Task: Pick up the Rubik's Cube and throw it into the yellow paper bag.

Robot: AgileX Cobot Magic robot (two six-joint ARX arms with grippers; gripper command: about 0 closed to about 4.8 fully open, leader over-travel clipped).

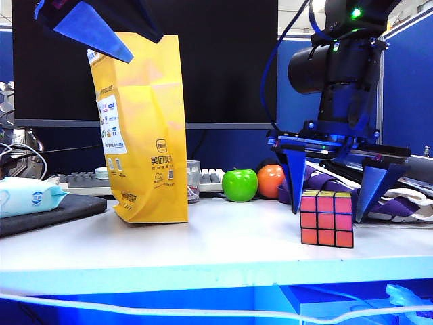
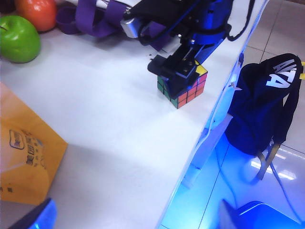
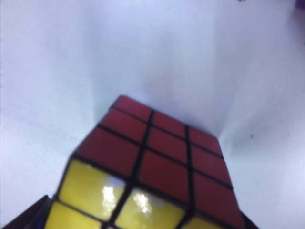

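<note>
rubik's cube [image 1: 327, 219] sits flat on the white table [image 1: 203, 237] near its front right corner, well apart from the yellow paper bag [image 1: 143, 128], which stands upright on the left side. right gripper [image 1: 336, 191] is directly over the cube, fingers spread wide and pointing down, one blue finger on each side of it and apart from its sides, nothing held. key relation: cube lies between the right gripper's fingers and a bit in front of them in the exterior view, so whether the fingers are level with its side faces can't be told for sure. in the left wrist view the right gripper [image 2: 178, 71] covers the cube's top. right wrist view is filled by the cube's red and yellow faces, so it is very close. cube has no long axis; its flat faces look somewhat askew to the fingers. left gripper [image 1: 95, 27] hangs beside the bag's top, jaws wide, empty, far from the cube, so the right arm is clearly the nearer one. judgement: next is a slight drop, then close on the cube. green apple [image 1: 240, 185] and orange [image 1: 270, 181] sit behind, out of the way.
</note>
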